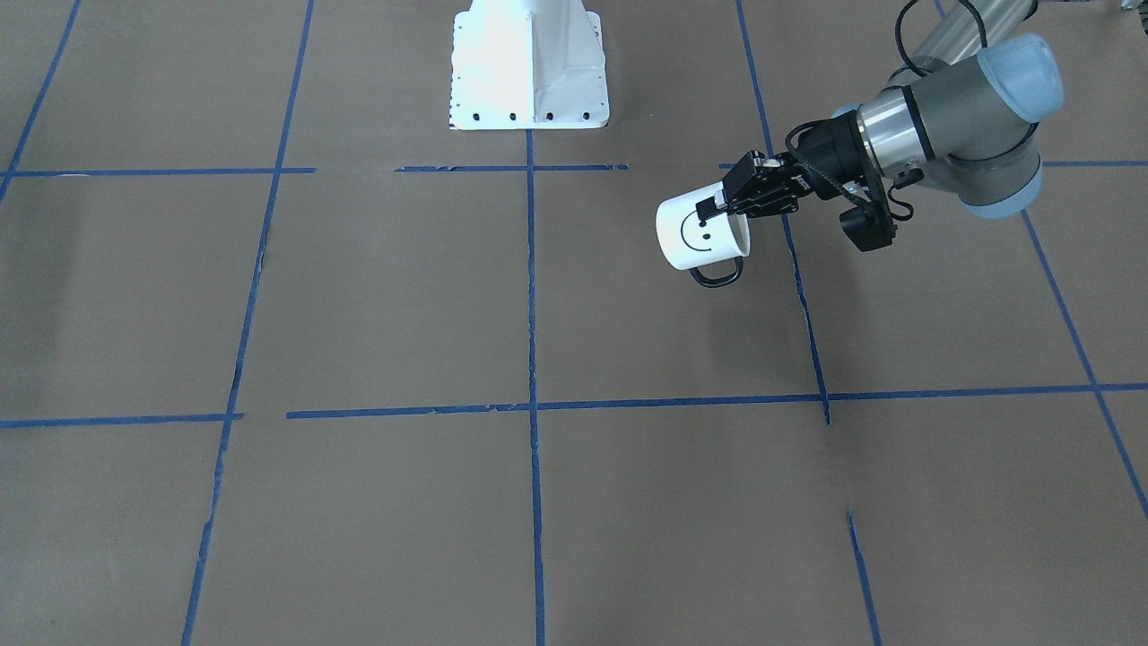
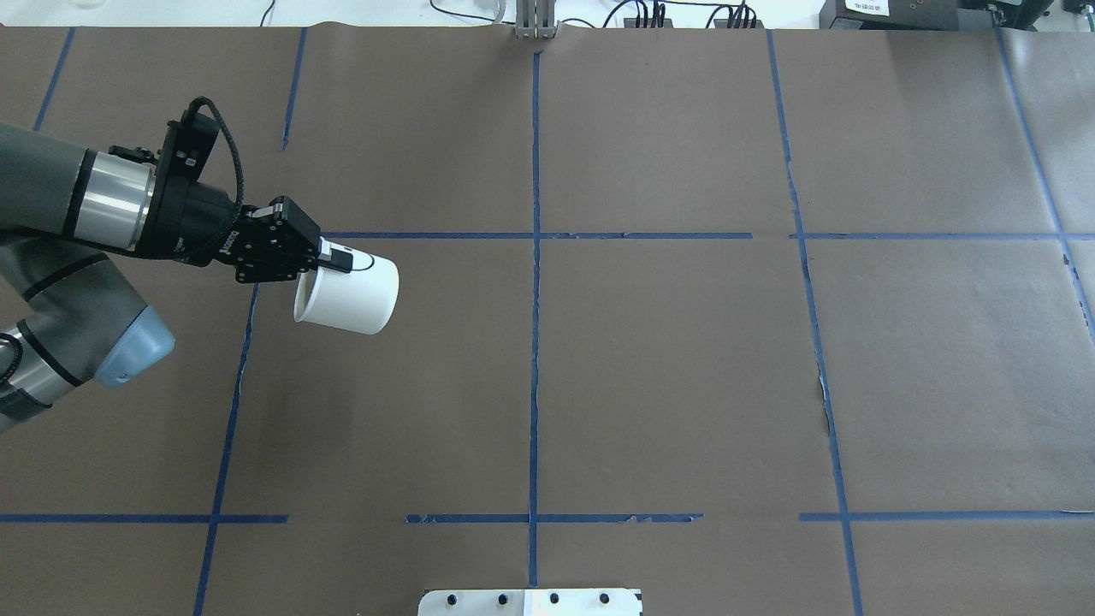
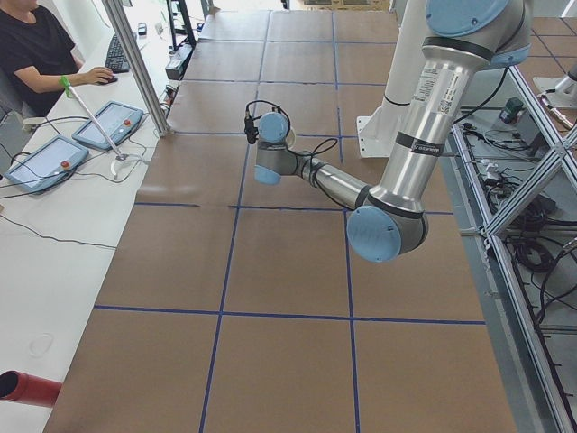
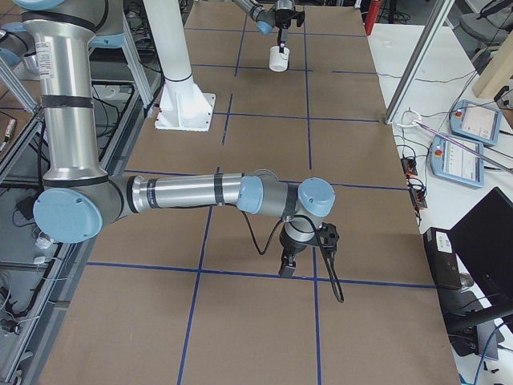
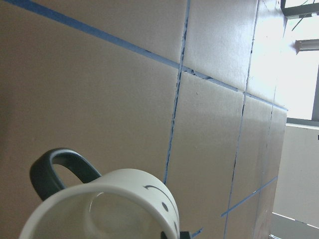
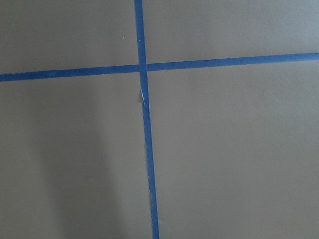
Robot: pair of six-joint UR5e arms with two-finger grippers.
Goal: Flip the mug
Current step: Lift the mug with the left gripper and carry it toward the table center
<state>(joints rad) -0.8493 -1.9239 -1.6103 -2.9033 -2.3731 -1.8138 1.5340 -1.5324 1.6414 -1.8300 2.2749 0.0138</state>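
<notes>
the mug [image 1: 695, 238] hangs on its side above the left part of the brown table [image 1: 359, 296]. my left gripper [image 1: 711, 208] pinches its rim. my right gripper [image 4: 287, 269] hangs high over the table; i cannot tell if it is spread.

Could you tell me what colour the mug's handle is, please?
The handle is black, on the white mug; the exterior front-facing view shows it best.
</notes>
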